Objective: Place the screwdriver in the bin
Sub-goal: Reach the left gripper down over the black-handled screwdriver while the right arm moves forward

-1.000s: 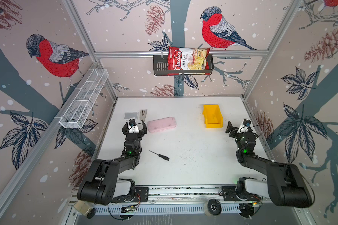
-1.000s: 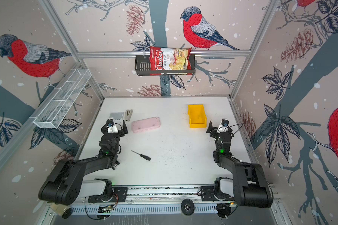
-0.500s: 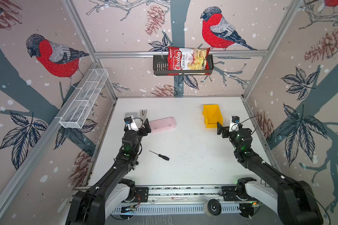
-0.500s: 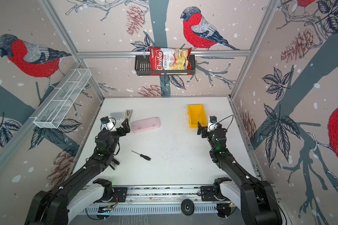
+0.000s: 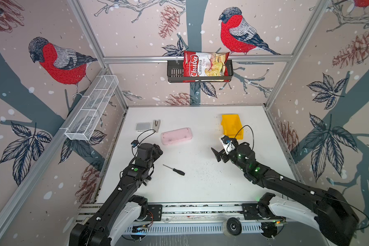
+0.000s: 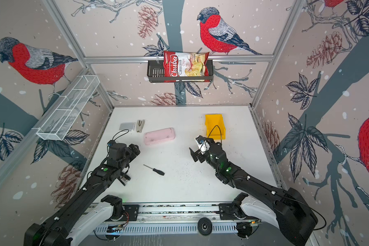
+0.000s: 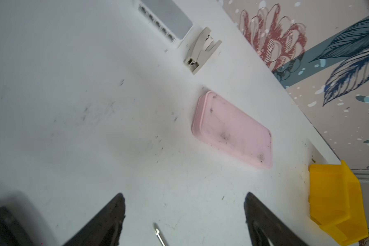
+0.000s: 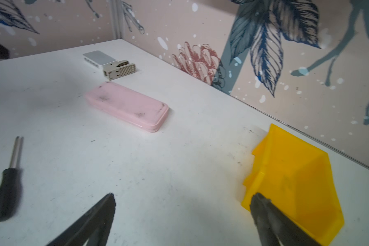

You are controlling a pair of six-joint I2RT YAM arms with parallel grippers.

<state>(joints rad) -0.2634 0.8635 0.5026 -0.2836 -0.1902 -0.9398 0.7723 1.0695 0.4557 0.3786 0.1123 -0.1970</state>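
The screwdriver [image 5: 174, 170] is found lying flat on the white desk [image 5: 200, 187], lower centre in both top views, well apart from the yellow bin [image 5: 232, 125] at upper right. The left fingers [image 7: 107, 221] are spread wide and empty, the shaft tip seen between them; the right fingers [image 8: 98, 219] are likewise held wide, with nothing gripped.

Legible lettering, both top views. The red and white chip bag [image 5: 205, 67], held in the black wall basket [image 5: 174, 72], bears the brand "Chuba" in white script on red, with "Cassava Chips" beside it. The lettering runs sideways. The bag's finer print is too small to read.
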